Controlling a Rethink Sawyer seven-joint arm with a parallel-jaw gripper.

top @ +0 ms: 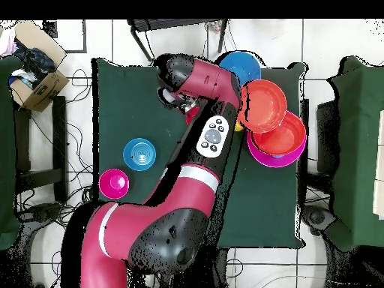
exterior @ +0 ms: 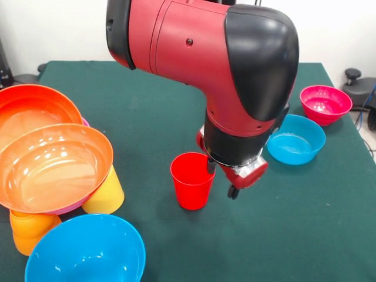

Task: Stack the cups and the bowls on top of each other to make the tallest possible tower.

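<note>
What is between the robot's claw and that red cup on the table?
Nothing visible. In the front view the gripper hangs right beside the red cup, at its rim, with only bare green table around them. The small blue bowl sits off to the other side, clear of both.

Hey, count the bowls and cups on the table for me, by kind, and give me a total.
Bowls: 6, two orange, two blue, one magenta, one pink.
Cups: 3 in view, red, yellow, orange.
Total: 9
</note>
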